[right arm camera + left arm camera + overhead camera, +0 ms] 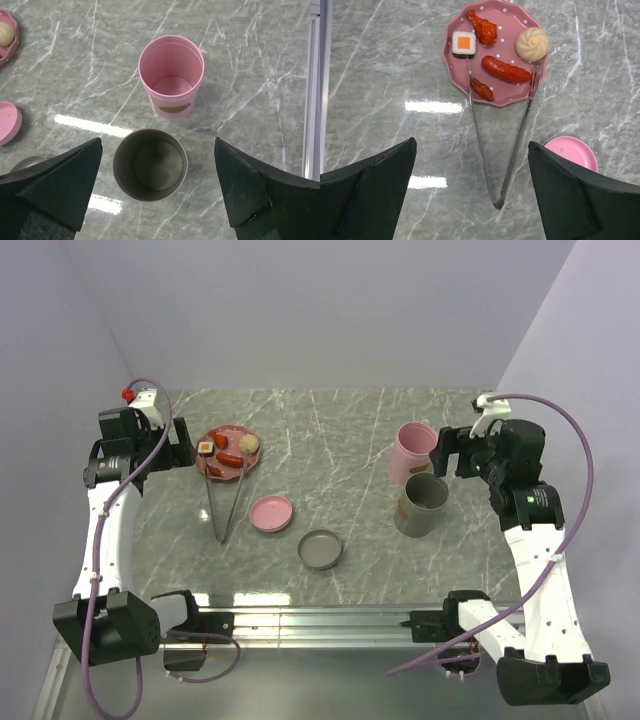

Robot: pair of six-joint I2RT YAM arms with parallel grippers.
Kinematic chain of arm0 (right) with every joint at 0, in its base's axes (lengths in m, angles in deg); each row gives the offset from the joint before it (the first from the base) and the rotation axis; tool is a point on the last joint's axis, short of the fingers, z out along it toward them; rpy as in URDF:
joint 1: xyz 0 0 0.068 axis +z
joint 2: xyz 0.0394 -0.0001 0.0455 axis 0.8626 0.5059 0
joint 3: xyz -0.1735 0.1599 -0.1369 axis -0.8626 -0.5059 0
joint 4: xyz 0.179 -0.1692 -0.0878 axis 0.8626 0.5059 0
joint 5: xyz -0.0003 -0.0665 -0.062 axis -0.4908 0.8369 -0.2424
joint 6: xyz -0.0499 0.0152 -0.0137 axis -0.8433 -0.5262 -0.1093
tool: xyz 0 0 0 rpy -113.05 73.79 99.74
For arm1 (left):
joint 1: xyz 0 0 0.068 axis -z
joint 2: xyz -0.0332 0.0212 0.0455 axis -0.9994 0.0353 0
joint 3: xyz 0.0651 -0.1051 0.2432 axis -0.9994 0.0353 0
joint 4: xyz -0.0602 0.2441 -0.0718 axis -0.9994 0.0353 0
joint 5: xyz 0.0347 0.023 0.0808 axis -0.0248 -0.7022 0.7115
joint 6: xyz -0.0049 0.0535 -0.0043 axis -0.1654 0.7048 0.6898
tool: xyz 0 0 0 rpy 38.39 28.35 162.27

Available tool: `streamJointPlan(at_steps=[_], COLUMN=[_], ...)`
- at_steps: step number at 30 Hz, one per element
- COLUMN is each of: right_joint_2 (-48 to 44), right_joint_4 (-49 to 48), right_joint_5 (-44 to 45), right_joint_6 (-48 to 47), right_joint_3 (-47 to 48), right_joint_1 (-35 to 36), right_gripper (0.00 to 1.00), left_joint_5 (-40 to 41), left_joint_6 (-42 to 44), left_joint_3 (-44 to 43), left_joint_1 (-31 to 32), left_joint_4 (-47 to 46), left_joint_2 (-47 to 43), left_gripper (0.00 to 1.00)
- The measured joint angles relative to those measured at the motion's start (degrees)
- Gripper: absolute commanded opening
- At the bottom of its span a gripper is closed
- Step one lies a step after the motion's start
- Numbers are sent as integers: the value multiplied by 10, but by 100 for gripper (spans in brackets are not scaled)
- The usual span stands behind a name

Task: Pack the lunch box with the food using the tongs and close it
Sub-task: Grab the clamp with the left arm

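A pink tub (412,450) and an olive-grey tub (422,504) stand upright and empty at the right; from the right wrist they are the pink tub (171,75) and the grey tub (150,165). My right gripper (158,141) hovers open above the grey tub, holding nothing. Silver tongs (518,135) lie in a V, tips on the pink dotted plate (456,65), joint toward me. On the plate sit a sushi roll (464,44), a beige bun (532,44), a red sausage (506,70) and two smaller red pieces. My left gripper (471,145) hangs open above the tongs.
A pink lid (271,512) and a grey lid (320,548) lie flat mid-table, between the plate and the tubs. White walls close in the back and sides. A metal rail (320,620) runs along the near edge by the arm bases.
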Motion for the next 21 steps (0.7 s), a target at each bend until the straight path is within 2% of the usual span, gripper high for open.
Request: streamJointPlan(at_steps=[13, 21], right_joint_2=[-22, -19], right_joint_4=[-19, -28], right_joint_5=[3, -30], right_joint_6=[63, 64], right_joint_3=[-14, -26], right_joint_1=[0, 0], right_gripper=[100, 100], left_joint_5=[19, 72], left_joint_6=[12, -21], left_joint_3=[24, 82], left_joint_1=[4, 70], left_joint_4=[-2, -13], left_joint_2=[7, 14], left_gripper=[99, 90])
